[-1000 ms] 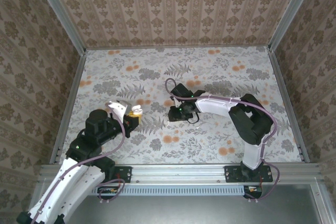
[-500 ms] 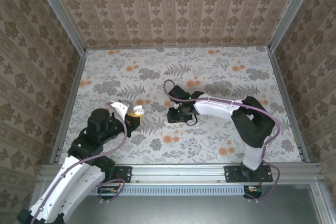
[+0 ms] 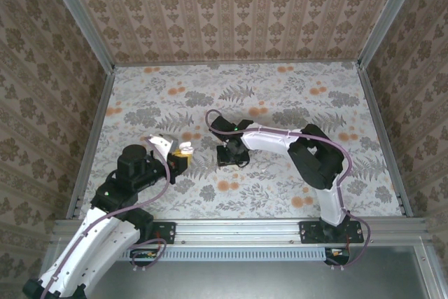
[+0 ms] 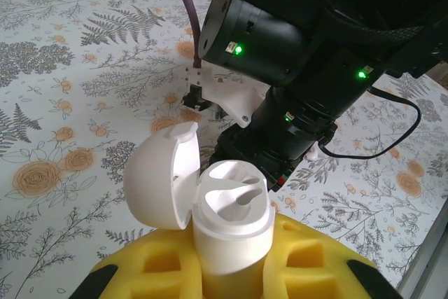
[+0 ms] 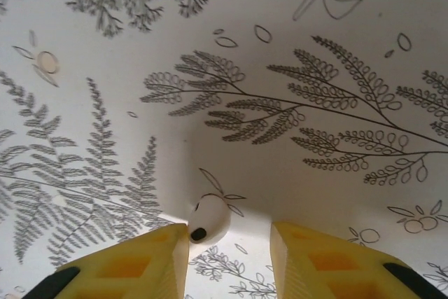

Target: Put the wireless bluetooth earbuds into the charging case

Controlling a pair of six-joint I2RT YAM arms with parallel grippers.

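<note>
At 9 o'clock from the right gripper (image 3: pixel 227 155), the left gripper (image 3: pixel 175 160) is clamped on the white charging case (image 4: pixel 231 222), whose lid (image 4: pixel 162 185) is hinged open toward 10 o'clock. The right fingers (image 5: pixel 126 264) stand apart over the table (image 5: pixel 315 68). One white earbud (image 5: pixel 208 220) lies between them, touching the 9 o'clock finger.

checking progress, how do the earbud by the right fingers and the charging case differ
The charging case stands upright, clamped in the left fingers; the earbud lies on the table between the spread right fingers. The case's lid is open, its sockets empty; the earbud sits outside it. Both are white.
</note>
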